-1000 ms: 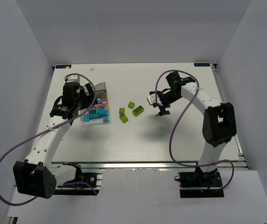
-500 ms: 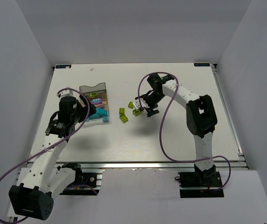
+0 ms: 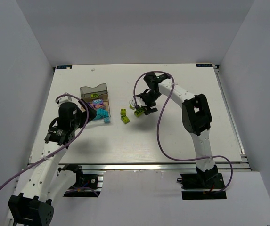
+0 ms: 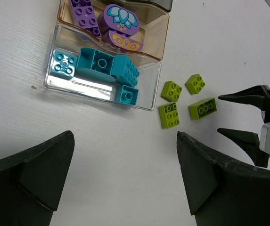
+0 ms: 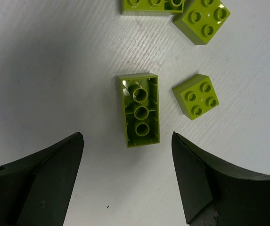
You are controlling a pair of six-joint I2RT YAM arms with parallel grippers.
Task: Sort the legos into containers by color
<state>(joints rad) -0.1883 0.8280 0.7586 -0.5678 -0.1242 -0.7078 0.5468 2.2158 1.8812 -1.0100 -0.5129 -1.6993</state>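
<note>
While teal legos [image 4: 102, 66] fill the clear tray [image 4: 97, 89] and purple legos [image 4: 85, 12] the amber tray [image 4: 158, 35], four lime-green legos [image 4: 169, 115] lie loose on the table [image 4: 102, 165] just beside these containers [image 3: 97, 100]. The right gripper [image 4: 236, 116] hangs over an inverted lime brick [image 5: 139, 110], jaws wide apart and empty, apparently aligned to straddle it. The left gripper [image 4: 124, 136], equally spread and empty, sits clear of the trays, leaving access.

**A robot lab bench, boxed in**

I work on a bare white table [image 3: 125, 146] closed in by plain pale walls [image 3: 12, 70] on the left, right and far sides. An aluminium rail [image 3: 139, 166] along the near edge carries my mounts [image 3: 203, 181], and purple cables [image 3: 158, 132] loop loose.
</note>
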